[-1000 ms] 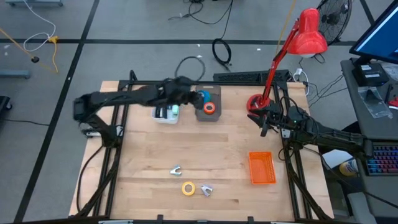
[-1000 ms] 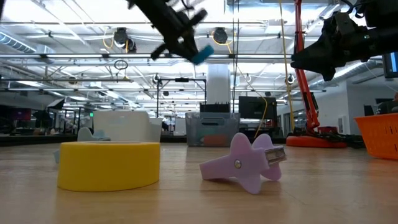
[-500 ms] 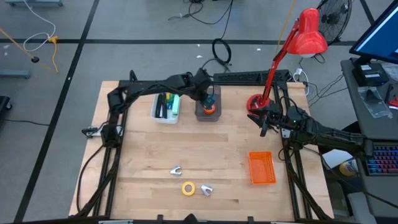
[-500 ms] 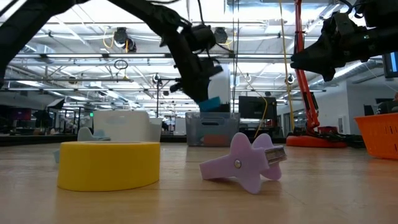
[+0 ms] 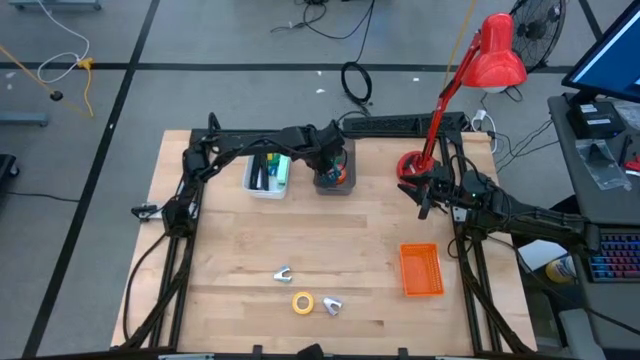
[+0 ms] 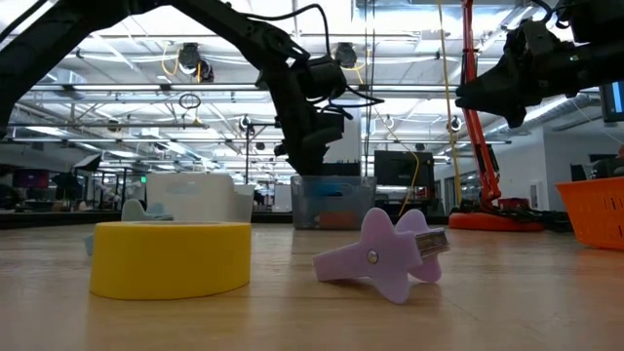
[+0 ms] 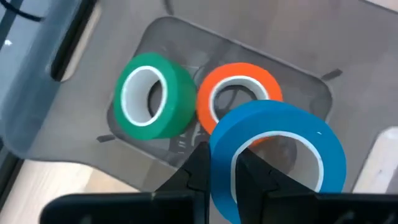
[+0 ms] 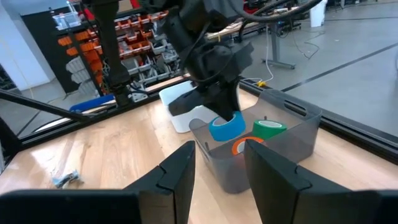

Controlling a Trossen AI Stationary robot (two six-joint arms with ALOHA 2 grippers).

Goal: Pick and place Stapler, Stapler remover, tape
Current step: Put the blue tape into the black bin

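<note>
Since the earlier frame, the left arm has come down over the grey bin (image 5: 335,177) at the table's far edge and has lowered the blue tape roll (image 7: 278,160) into the bin's mouth. The left gripper (image 7: 219,179) pinches the wall of that roll between its narrowly set fingers; the roll hangs just above the orange roll (image 7: 237,97), with the green roll (image 7: 151,95) lying beside it on the bin floor. Near the table's front edge, the yellow roll (image 5: 303,302) lies flat between two small claw-shaped staple removers (image 5: 283,273), unchanged, one of them purple (image 6: 385,253). The orange basket (image 5: 421,270) stands near the right edge, also unchanged. The right gripper (image 8: 217,165) hovers over the far right corner beside the red lamp (image 5: 470,75), fingers partly spread and holding nothing, unmoved.
</note>
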